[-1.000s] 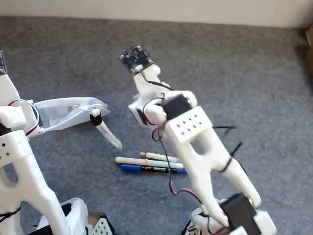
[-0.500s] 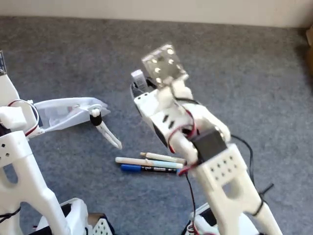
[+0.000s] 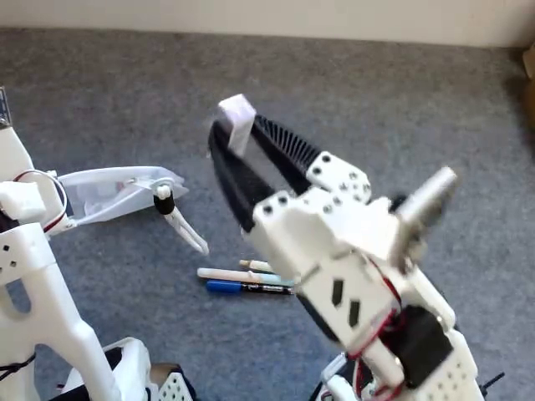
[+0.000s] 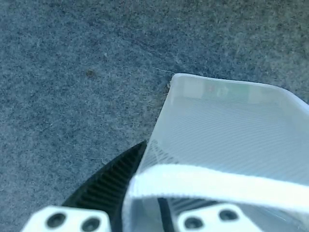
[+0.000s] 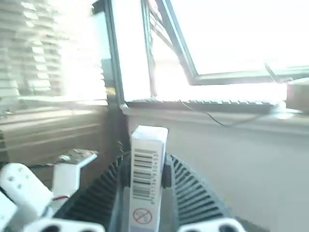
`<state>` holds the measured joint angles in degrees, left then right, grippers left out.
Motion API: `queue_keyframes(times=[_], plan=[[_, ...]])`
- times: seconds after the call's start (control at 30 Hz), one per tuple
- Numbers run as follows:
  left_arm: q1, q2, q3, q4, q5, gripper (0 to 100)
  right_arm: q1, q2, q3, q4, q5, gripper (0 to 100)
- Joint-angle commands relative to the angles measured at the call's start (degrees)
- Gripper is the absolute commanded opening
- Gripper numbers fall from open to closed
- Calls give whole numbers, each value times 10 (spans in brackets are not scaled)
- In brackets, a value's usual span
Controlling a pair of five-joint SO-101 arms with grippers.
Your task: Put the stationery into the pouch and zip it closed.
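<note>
A translucent white pouch point(image 3: 117, 190) lies on the grey carpet at the left, and my left gripper point(image 4: 145, 212) is shut on its edge point(image 4: 217, 186). My right gripper point(image 3: 236, 134) is raised high above the carpet, pointing up and away. It is shut on a small white box point(image 3: 236, 117) with a barcode point(image 5: 147, 186). Below it on the carpet lie a white pen point(image 3: 238, 275), a blue marker point(image 3: 251, 288) and a cream pen point(image 3: 261, 266), side by side. A white stick-shaped item with a black band point(image 3: 180, 221) lies by the pouch's mouth.
The left arm's white body point(image 3: 38, 284) stands at the left front. Grey carpet point(image 3: 401, 109) stretches open to the back and right. In the right wrist view a windowsill point(image 5: 217, 104) and a wall appear behind the box.
The right arm has swung up and turned over, so its gripper with the white box now shows above the carpet. The left arm, pouch and pens have not moved.
</note>
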<state>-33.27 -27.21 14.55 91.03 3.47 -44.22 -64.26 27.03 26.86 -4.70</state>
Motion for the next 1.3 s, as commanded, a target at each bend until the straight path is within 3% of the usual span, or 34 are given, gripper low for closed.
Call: queue_keyframes(times=[0.0, 0.3, 0.8, 1.0, 1.27], plan=[[-8, 18, 26, -8, 5, 7, -37, -23, -7, -62, -5, 4], [-9, 18, 24, -8, 5, 7, -40, -27, -7, -145, -4, 4], [-9, 18, 23, -8, 6, 7, -43, -22, -7, -147, -4, 4], [-39, 18, 23, -18, 6, 7, -44, -14, -7, -147, -4, 4], [-38, 18, 26, -18, 6, 7, -102, 100, -11, -148, -4, 4]])
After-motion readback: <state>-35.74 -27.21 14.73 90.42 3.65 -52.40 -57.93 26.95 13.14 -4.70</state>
